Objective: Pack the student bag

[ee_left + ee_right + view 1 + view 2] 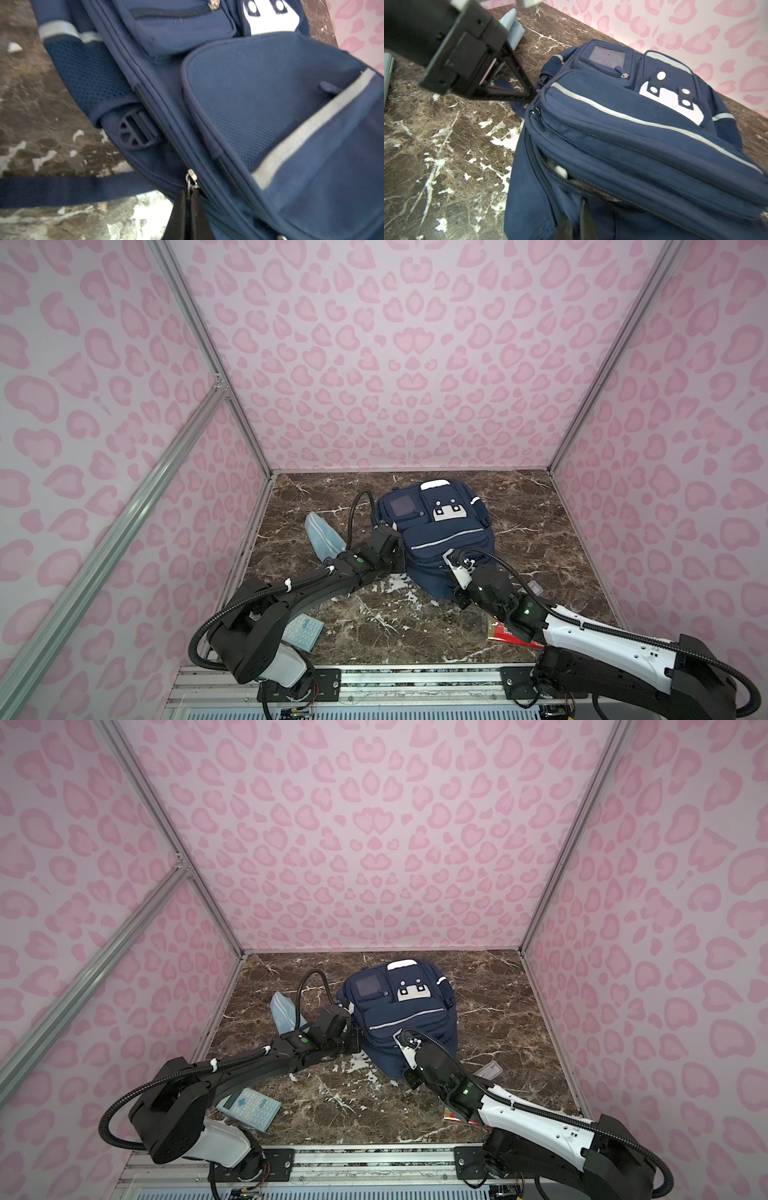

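Brown marble table point(395, 630) carries everything. Nearest, well short of the student bag point(440, 531) and off to its left, lies a pale blue-green calculator point(303, 632). Short of the bag on its right, a red-edged flat thing point(513, 637) pokes from under the right arm and appears in the top views alone.

The bag lies front pockets up on the table, middle to back. The right hand point(574, 211) is at the bag's near end. Both top views hide its fingers under the wrist. The right wrist view shows them closed together against navy fabric, just below an open zip point(591, 184) with something white point(560, 171) inside. Whether cloth is pinched I cannot tell.

The left hand point(189, 196) meets the bag's left side, and only the left wrist view shows its fingers clamped on a metal zip pull point(192, 176). Further back, left of the bag, lies a light-blue pouch point(324, 535)
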You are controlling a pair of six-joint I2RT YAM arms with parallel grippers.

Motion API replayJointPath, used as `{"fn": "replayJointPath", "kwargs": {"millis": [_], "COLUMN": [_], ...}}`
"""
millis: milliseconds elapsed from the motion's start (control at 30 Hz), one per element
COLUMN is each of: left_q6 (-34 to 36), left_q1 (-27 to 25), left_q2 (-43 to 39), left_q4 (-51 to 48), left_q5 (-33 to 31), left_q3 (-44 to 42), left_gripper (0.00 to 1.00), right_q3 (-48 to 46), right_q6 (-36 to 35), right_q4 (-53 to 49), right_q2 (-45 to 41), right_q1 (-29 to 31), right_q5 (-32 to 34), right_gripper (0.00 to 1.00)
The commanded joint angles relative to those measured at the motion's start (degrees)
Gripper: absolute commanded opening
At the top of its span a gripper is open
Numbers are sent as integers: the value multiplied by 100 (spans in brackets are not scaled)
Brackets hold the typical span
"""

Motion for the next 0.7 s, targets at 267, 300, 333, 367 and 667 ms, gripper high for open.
{"fn": "replayJointPath", "kwargs": {"millis": [267, 300, 333, 367, 667], "left_q6": [953, 958, 937, 936, 745], "left_q1": [853, 851, 855, 859, 869], "left_q2": [843, 788, 660, 557, -141], "left_q4": [223, 235, 284, 304, 189], "left_q5": [-916, -924, -956, -1025, -1068], "left_q3": [815, 770, 678, 613, -12], "left_gripper": [3, 3, 3, 3, 3], "right_q3": [-89, -115, -125, -119, 223], "right_q6": [-181, -172, -132, -113, 412], "right_q4": [42, 63, 81, 54, -227], "right_q2": [-153, -145, -117, -81, 364], "right_q1": [-124, -146, -173, -218, -1255], "right_q5": [-18, 56, 232, 397, 424], "right_gripper": [0, 0, 0, 0, 0]}}
